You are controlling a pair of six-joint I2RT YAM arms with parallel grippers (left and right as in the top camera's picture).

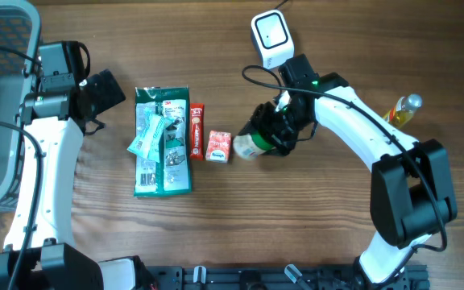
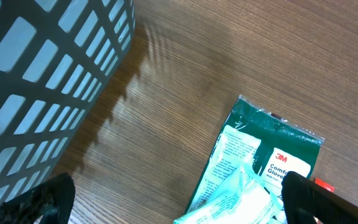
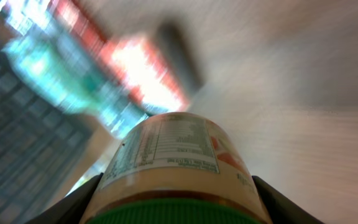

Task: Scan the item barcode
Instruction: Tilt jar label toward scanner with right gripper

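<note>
Because its barcode must face the reader, the green-capped jar sits clamped by its sides in the right hand near the centre of the table, printed label turned outward in the wrist view. The white scanner stands at 12 o'clock, well apart, so presentation is judged not yet done. A small red carton lies just beside the jar at 9 o'clock. The left hand, wide open and empty, waits at 10 o'clock beside the basket.
</note>
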